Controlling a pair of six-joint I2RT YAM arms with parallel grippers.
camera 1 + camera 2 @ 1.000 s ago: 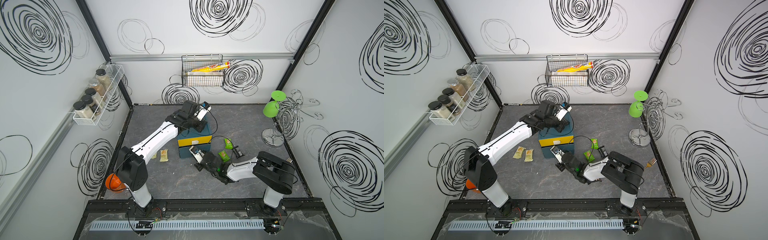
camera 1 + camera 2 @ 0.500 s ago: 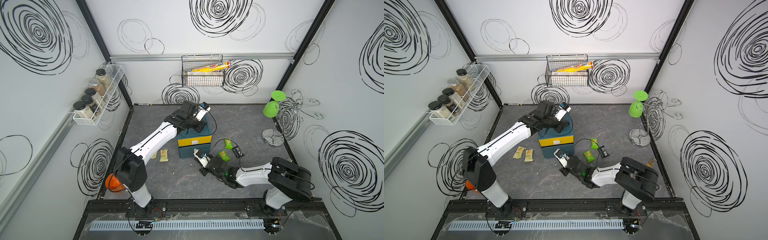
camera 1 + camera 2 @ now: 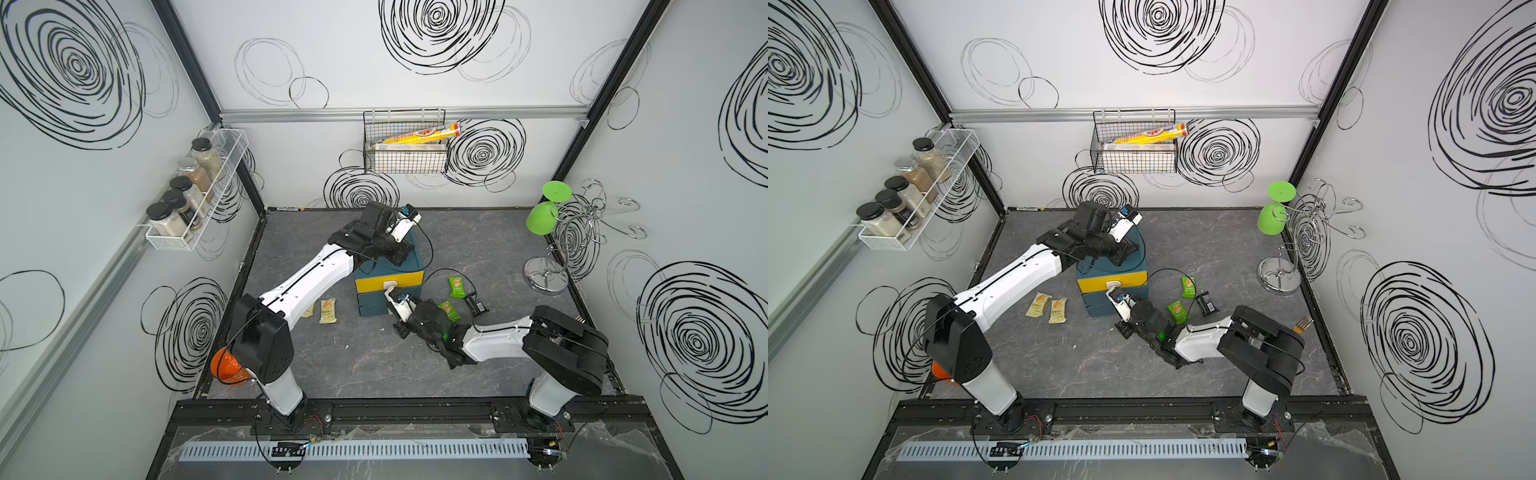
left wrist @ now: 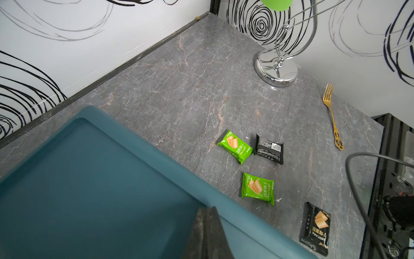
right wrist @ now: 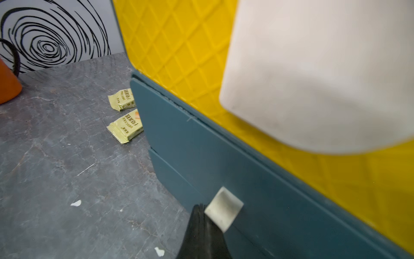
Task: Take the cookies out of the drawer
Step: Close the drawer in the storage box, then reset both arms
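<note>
Out on the grey tabletop (image 4: 201, 78), either side of the teal drawer unit (image 4: 89, 179), is where the cookies lie: two beige packets (image 3: 328, 311), two green packets (image 4: 257, 189), two black packets (image 4: 270, 149). They look light, flat, slick-wrapped and probably crumbly, so I'd pinch a crimped end gently, not the middle. Left gripper (image 4: 207, 210) is clamped shut on nothing over the unit's top. Right gripper (image 5: 199, 207) is empty and closed too, tip at a white tab (image 5: 224, 208) on a teal drawer front.

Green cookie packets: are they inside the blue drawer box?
No, one green packet and the other green packet both lie out on the grey table, beside the box.
</note>
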